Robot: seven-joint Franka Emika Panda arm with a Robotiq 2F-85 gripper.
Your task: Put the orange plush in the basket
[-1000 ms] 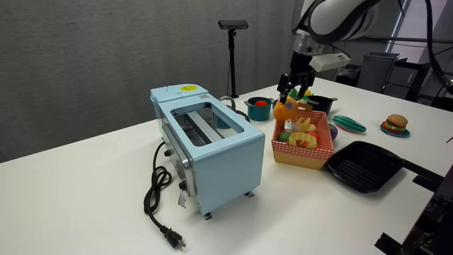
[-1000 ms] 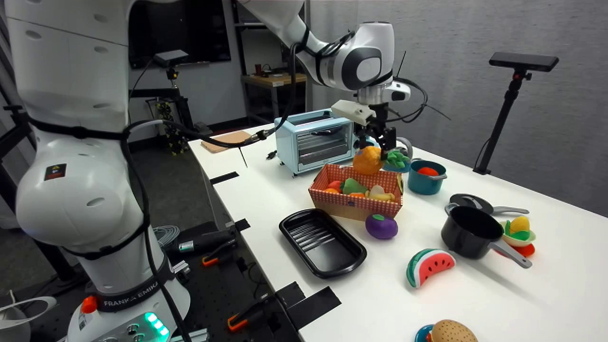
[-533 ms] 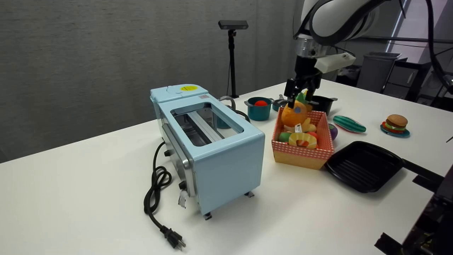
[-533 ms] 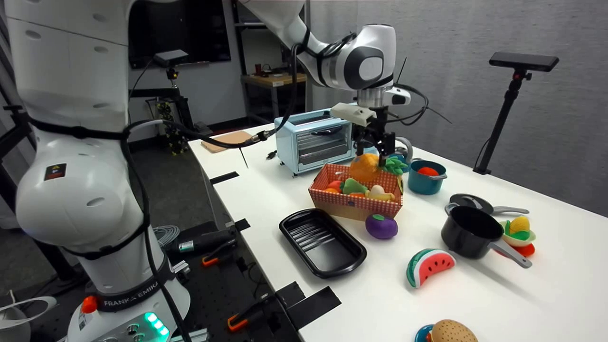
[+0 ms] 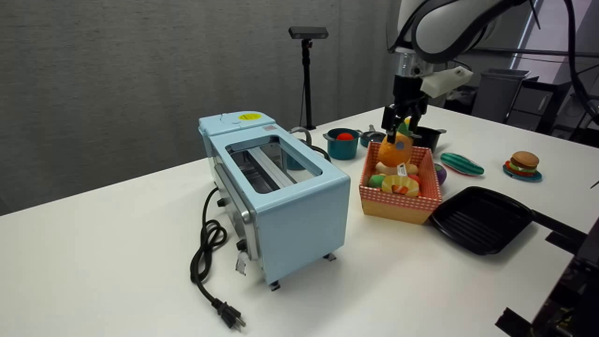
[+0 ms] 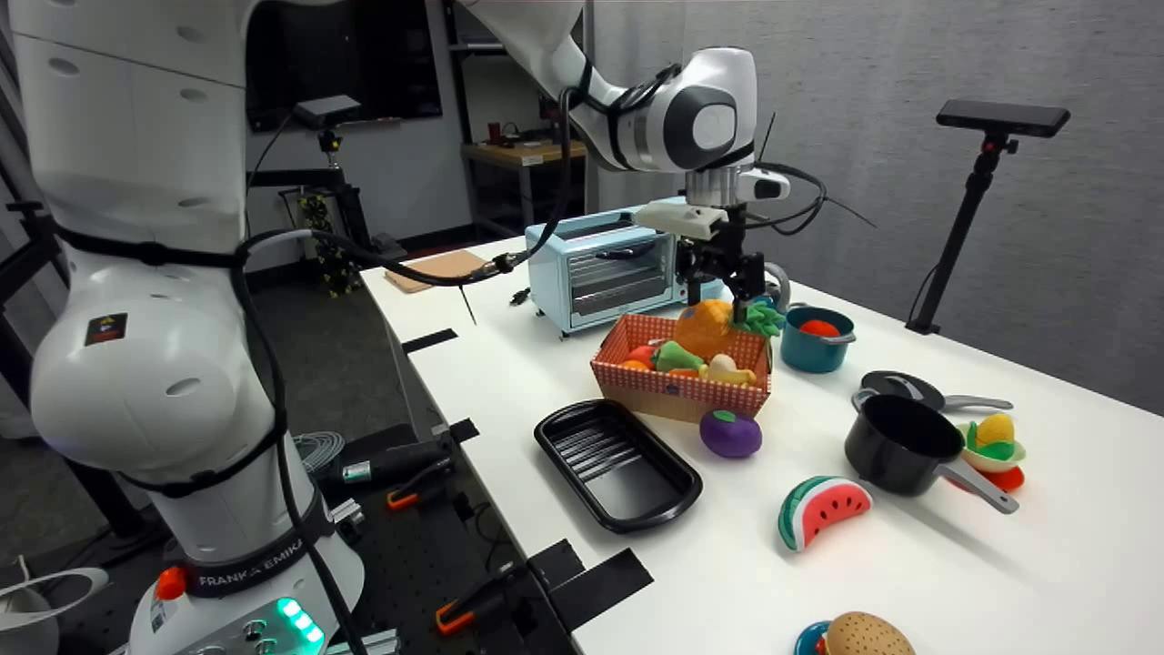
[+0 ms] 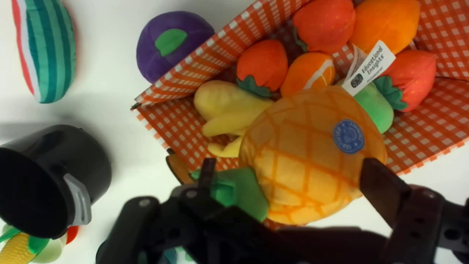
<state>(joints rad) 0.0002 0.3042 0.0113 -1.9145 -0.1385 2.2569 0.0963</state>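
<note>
Centre of the wrist view: orange pineapple-shaped cloth plush [image 7: 309, 154]. The gripper [image 7: 288, 167] stands wide yet seems to pinch it; the right-of-frame finger [image 7: 377, 185] lies against the round body, the left-of-frame one overlaps the green leafy crown [image 7: 253, 190], true contact there hard to make out. In both exterior views its lower part appears inside the low, red-checked, rectangular basket [image 6: 650, 382], toward the upper edge; whether it bears on the toys below, cannot tell.

Hazards, as judged. Basket looks crowded: yellow soft banana bunch [image 7: 234, 110], red plush strawberry [image 7: 262, 66], more soft fruit alongside. A round plush let go on that heap may roll over the rim onto the white bench [image 6: 1000, 582]. Crown [image 6: 762, 318] juts past the basket's upper right corner in an exterior view; could snag there, leaving the toy half out. Cloth may also cling to a finger and ride back up. Shifting further inward before release would likely help.
</note>
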